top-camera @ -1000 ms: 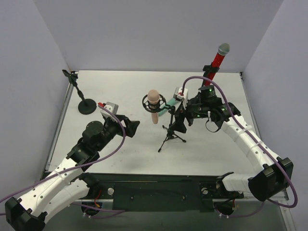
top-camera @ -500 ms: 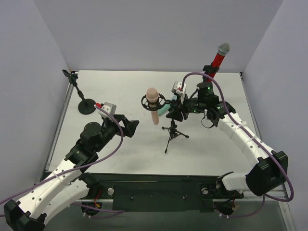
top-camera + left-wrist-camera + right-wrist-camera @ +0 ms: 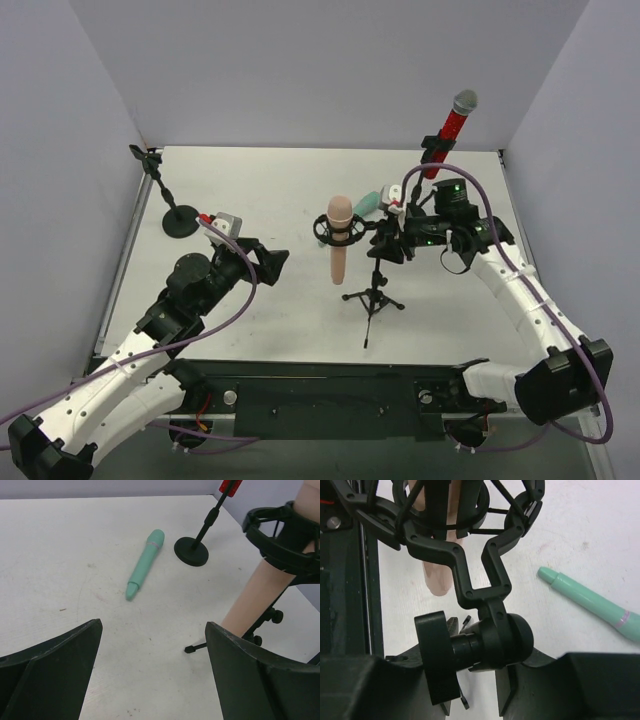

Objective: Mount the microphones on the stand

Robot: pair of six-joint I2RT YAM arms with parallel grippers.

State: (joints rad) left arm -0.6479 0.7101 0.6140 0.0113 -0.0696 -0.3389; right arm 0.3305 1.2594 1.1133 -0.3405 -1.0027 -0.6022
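A peach-pink microphone [image 3: 339,240] [image 3: 257,597] hangs upright in the black shock mount [image 3: 337,230] [image 3: 445,515] of a small tripod stand [image 3: 375,298]. My right gripper [image 3: 389,240] [image 3: 475,667] is shut on that stand's swivel knob [image 3: 472,647], just right of the mount. The mint-green microphone [image 3: 366,204] [image 3: 145,565] [image 3: 592,606] lies flat on the table behind the mount. The glittery red microphone [image 3: 452,122] stands clipped in a straight stand at the back right. My left gripper [image 3: 275,260] [image 3: 154,626] hangs open and empty, left of the tripod.
An empty stand with a round base [image 3: 181,221] and a clip on top stands at the back left. The red microphone's stand has a round base [image 3: 191,551] beside the mint-green one. Grey walls close in the white table [image 3: 250,180] on three sides.
My right gripper has shut on the tripod stand's knob and shifted the stand with the pink microphone slightly right and nearer. The left arm is still.
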